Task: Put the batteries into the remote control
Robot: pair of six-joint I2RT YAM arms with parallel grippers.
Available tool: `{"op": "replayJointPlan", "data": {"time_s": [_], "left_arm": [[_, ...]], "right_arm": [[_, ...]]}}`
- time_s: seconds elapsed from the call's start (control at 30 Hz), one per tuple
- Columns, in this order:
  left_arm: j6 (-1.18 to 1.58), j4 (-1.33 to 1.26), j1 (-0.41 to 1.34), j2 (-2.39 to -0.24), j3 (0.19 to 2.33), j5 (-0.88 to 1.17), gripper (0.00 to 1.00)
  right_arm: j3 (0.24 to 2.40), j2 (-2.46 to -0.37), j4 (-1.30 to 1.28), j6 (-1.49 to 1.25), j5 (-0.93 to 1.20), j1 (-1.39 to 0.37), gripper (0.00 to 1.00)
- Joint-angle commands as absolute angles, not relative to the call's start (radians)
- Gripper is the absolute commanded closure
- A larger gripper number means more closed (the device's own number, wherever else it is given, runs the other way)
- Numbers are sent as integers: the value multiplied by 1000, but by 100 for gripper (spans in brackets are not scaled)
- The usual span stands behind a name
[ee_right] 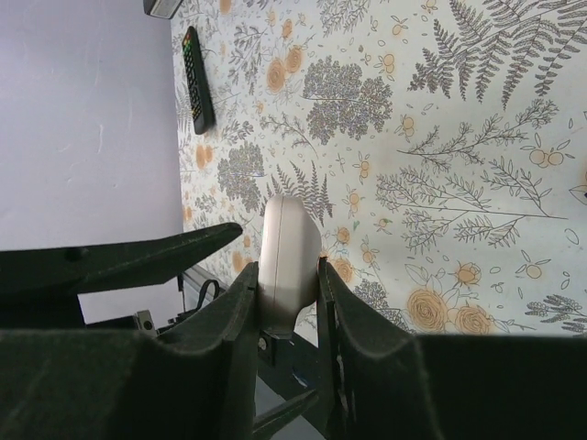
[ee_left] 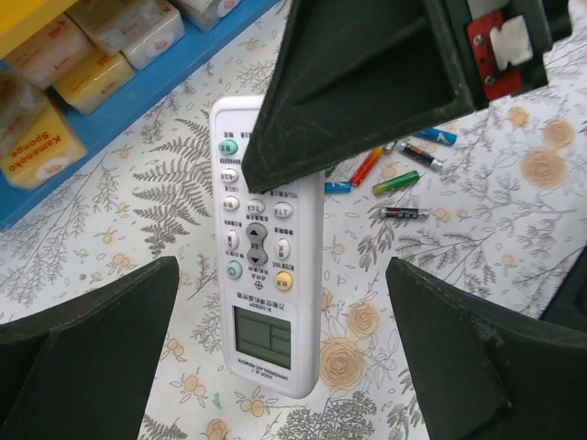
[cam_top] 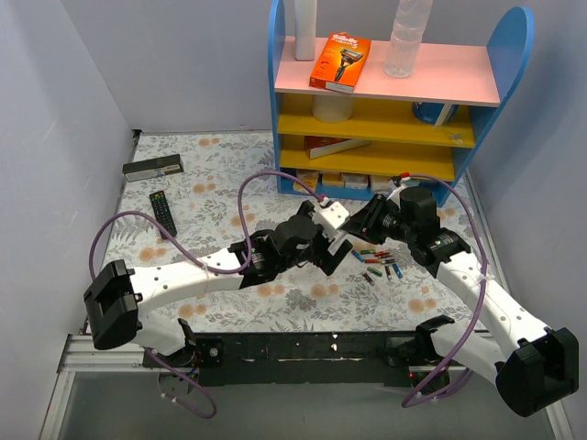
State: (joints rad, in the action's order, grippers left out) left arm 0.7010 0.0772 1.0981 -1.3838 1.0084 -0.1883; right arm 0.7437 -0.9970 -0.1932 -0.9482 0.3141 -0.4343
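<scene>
My right gripper (cam_top: 359, 223) is shut on the slim white remote control (cam_top: 331, 213) and holds it above the floral table. In the right wrist view the remote (ee_right: 288, 261) is seen end-on, pinched between the two fingers at the gripper (ee_right: 286, 271). In the left wrist view the remote (ee_left: 266, 266) faces up, buttons and display showing, with the right gripper (ee_left: 367, 73) over its far end. My left gripper (ee_left: 282, 302) is open and straddles the remote's near end without touching; it also shows in the top view (cam_top: 328, 247). Several small coloured batteries (cam_top: 376, 261) (ee_left: 396, 179) lie loose on the table. The back cover is not visible.
A blue shelf unit (cam_top: 394, 110) stands at the back with sponge packs (ee_left: 55, 82) on its lowest level. A black remote (cam_top: 163, 213) (ee_right: 197, 64) and a long dark box (cam_top: 153, 168) lie at far left. Grey walls close both sides.
</scene>
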Motion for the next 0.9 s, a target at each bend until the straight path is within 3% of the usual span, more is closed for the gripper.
{"op": "replayJointPlan", "data": {"time_s": [0.0,0.4,0.53,0.63,0.67,0.77,0.8,0.87], "left_arm": [[620,89,1175,-1419,1019,-432,3],[577,86,1262,-1532,1023,-729,21],[595,84,1269,-1552,1035,-755,34],[621,86,1269,-1560,1049,-761,55],[629,86,1269,-1560,1052,-755,69],[673,92,1269,-1549,1055,-721,87],[684,92,1269,-1543,1052,-707,95],[722,92,1269,-1520,1036,-668,100]], "right_arm": [[788,-982,-199,-979,301,-437,99],[775,-956,-207,-1006,279,-437,99],[770,-951,-204,-1015,273,-437,99],[767,-953,-204,-1019,276,-437,99],[767,-951,-204,-1020,276,-437,99],[759,-942,-175,-1012,278,-437,85],[756,-939,-155,-1008,279,-437,72],[761,-930,-109,-982,284,-436,59]]}}
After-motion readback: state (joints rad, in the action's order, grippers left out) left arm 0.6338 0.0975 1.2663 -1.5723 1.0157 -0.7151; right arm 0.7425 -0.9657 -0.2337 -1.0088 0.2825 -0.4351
